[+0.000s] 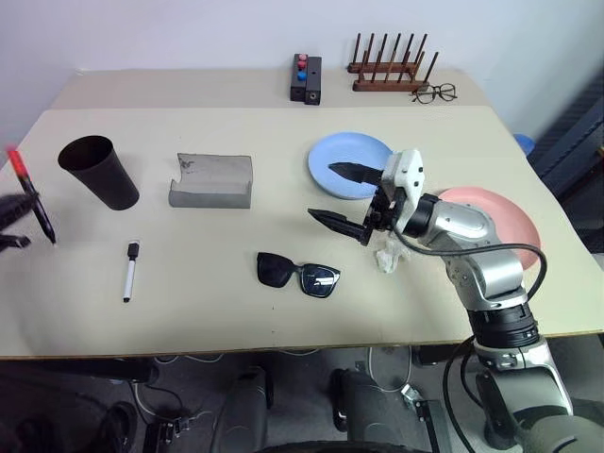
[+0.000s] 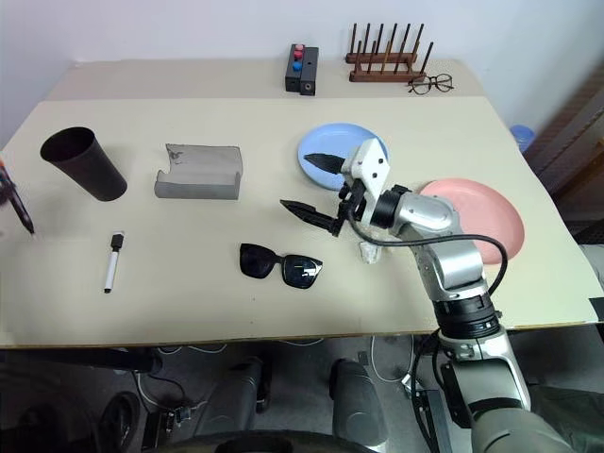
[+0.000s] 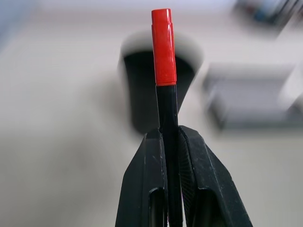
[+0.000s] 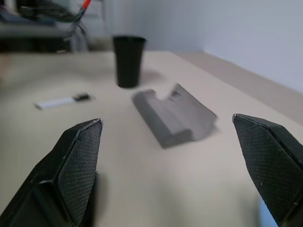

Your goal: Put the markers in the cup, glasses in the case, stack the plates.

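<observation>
Left gripper (image 3: 171,142) is clamping the red marker (image 3: 164,47) above the table's (image 1: 236,311) left edge, red cap up. Right gripper (image 1: 344,194) is hovering with jaws spread wide and empty, between the blue plate (image 1: 326,156) and sunglasses (image 1: 297,273). Cup (image 1: 98,171) is standing beside the open case (image 1: 211,181). White marker (image 1: 129,271) is lying in front of the cup. Pink plate (image 1: 505,219) is sitting near the right edge, apart from the blue one.
</observation>
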